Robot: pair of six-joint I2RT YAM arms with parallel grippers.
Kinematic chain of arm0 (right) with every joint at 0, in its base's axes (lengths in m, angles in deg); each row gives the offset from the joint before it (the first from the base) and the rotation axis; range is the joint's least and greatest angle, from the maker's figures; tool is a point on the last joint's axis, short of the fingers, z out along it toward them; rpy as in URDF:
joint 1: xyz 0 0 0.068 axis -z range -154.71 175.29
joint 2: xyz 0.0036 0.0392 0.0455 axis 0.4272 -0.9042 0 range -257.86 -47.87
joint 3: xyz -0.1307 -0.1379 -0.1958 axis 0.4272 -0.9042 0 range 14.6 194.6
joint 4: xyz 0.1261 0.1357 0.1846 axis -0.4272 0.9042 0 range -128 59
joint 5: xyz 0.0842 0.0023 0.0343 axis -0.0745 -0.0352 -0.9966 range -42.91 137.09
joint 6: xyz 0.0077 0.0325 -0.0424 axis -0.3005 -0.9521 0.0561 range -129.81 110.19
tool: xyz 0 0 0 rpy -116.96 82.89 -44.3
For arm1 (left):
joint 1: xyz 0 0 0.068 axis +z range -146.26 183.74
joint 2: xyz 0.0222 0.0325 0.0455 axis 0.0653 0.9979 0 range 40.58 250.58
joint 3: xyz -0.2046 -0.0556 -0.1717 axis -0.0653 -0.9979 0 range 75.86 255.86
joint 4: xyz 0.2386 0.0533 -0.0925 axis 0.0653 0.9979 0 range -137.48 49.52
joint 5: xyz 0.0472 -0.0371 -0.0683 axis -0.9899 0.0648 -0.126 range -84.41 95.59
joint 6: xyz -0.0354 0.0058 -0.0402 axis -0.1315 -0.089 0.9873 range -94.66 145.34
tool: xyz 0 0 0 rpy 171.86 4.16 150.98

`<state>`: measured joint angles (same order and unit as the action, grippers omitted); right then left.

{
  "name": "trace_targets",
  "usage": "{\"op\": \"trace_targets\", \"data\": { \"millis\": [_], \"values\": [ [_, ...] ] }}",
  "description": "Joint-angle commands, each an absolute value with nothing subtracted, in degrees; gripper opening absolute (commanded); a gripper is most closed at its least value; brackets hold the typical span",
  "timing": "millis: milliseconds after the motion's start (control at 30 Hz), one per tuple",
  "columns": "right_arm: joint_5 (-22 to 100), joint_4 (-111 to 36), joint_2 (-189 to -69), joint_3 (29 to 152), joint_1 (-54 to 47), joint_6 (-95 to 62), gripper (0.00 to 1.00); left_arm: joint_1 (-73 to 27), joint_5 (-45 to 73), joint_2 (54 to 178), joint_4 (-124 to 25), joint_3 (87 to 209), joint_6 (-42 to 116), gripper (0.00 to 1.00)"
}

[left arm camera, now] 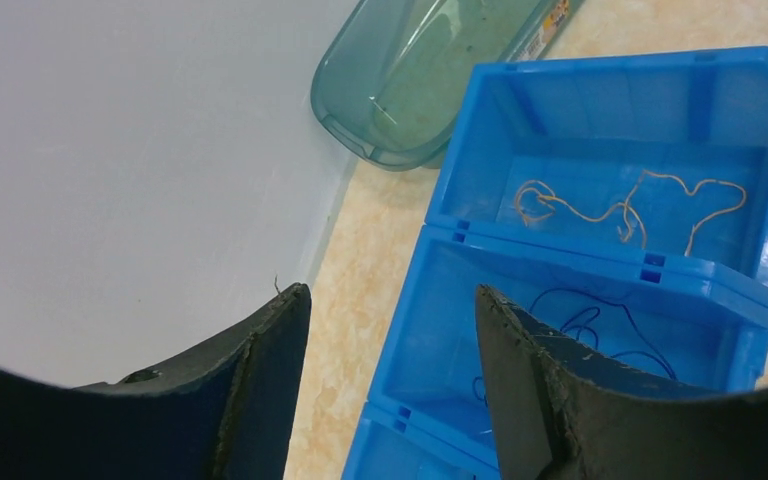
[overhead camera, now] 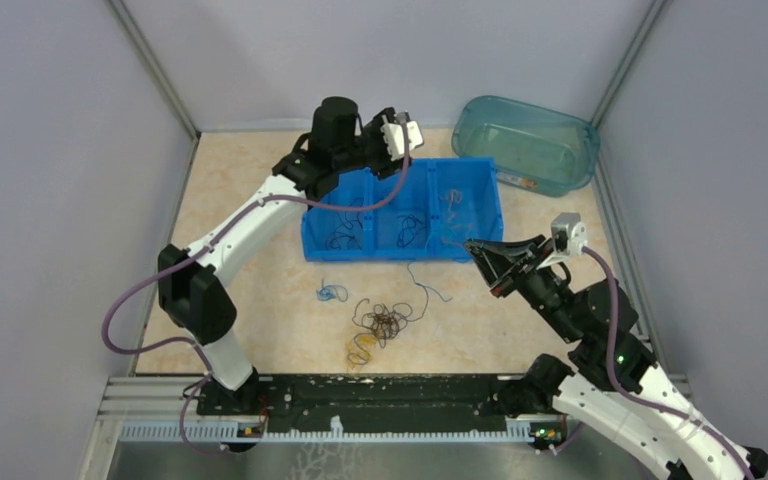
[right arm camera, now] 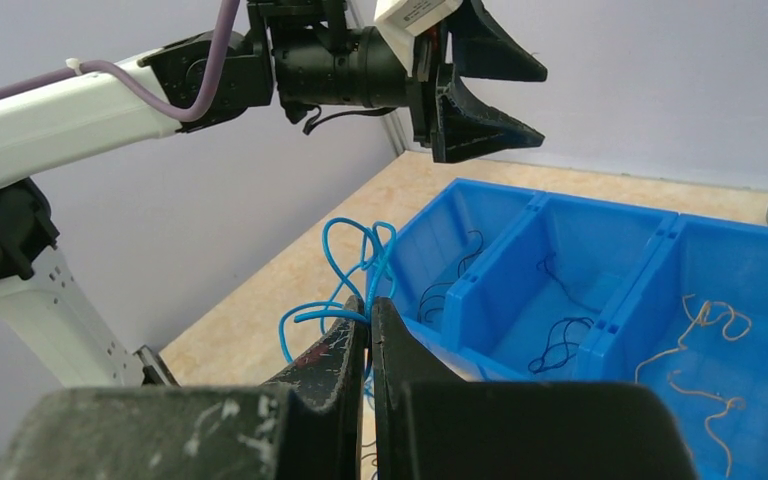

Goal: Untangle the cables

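Left hand open, above the far edge of one blue three-compartment bin. Right hand closed on one light-blue cable beside the bin's near right corner. Three loose lots lie on the counter: blue curl, dark tangle, yellow curl.
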<state>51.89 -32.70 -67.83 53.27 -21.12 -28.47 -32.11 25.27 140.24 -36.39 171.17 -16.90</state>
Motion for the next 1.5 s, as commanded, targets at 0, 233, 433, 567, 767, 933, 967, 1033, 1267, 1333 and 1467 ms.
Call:
{"op": "trace_targets", "data": {
  "millis": [0, 233, 433, 567, 767, 933, 967, 1033, 1267, 1333, 1467],
  "values": [
    [51.9, -34.5, -68.3, 56.2, -21.0, -29.3, 0.0, -30.9, 27.0, 141.3, -33.1, 173.9, -15.8, 0.67],
    [52.6, -32.1, -72.3, 56.3, -21.1, -28.7, 0.0, -26.5, 46.7, 133.8, -22.4, 173.8, -12.1, 0.77],
    [49.3, -35.4, -75.2, 55.5, -21.0, -29.2, 0.0, -27.7, 61.8, 125.9, -5.7, 174.1, -14.9, 0.86],
    [44.3, -38.2, -77.8, 55.6, -21.0, -30.5, 0.0, -33.7, 62.6, 119.1, -8.7, 164.5, -12.4, 0.92],
    [39.4, -42.8, -81.0, 55.8, -21.0, -32.6, 0.0, -38.6, 58.8, 116.8, -15.2, 156.9, -7.4, 0.91],
    [35.6, -45.1, -82.8, 56.0, -21.0, -33.4, 0.0, -40.4, 48.9, 117.1, -19.2, 155.1, -7.7, 0.87],
    [35.1, -45.2, -83.1, 56.1, -21.0, -33.4, 0.0, -40.6, 46.7, 117.2, -20.3, 154.9, -7.3, 0.86],
    [34.8, -45.2, -83.5, 56.2, -21.1, -33.5, 0.0, -40.6, 45.2, 117.2, -21.3, 154.6, -6.9, 0.85],
    [34.7, -47.4, -84.9, 56.2, -21.0, -34.4, 0.16, -40.6, 52.8, 118.3, -17.5, 157.2, -5.1, 0.07],
    [34.9, -47.7, -84.9, 56.1, -21.0, -34.7, 0.3, -40.6, 52.9, 117.9, -17.5, 157.5, -4.1, 0.0],
    [40.1, -45.2, -83.1, 55.6, -21.0, -34.2, 0.73, -40.6, 51.8, 117.2, -17.2, 158.6, -3.0, 0.0]
  ]
}}
